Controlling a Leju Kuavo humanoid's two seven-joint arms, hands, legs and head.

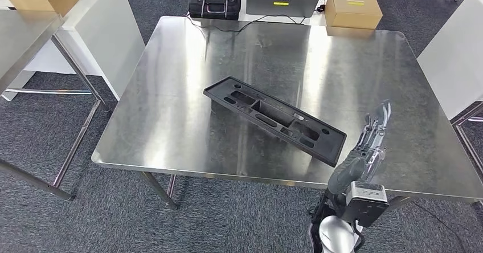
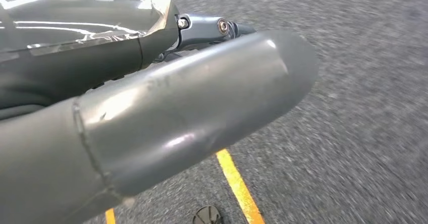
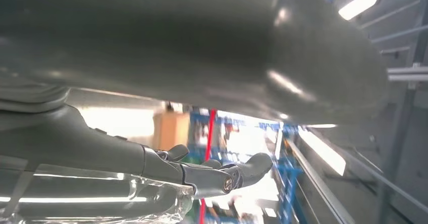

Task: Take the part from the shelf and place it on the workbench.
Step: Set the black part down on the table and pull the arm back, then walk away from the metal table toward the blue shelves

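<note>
The black plastic tray part (image 1: 274,119) already lies flat at the centre of the steel tabletop (image 1: 171,93), and the empty, spread right hand (image 1: 373,136) at lower right could nudge its near corner if it swings leftward.

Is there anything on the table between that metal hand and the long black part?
Nothing: in the head view, only bare steel tabletop separates the right hand from the black part.

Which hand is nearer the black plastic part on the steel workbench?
Right. The right hand hovers just beside the black part's near end, above the workbench, holding nothing. The left hand hangs over grey carpet with a yellow line, the part nowhere near.
</note>
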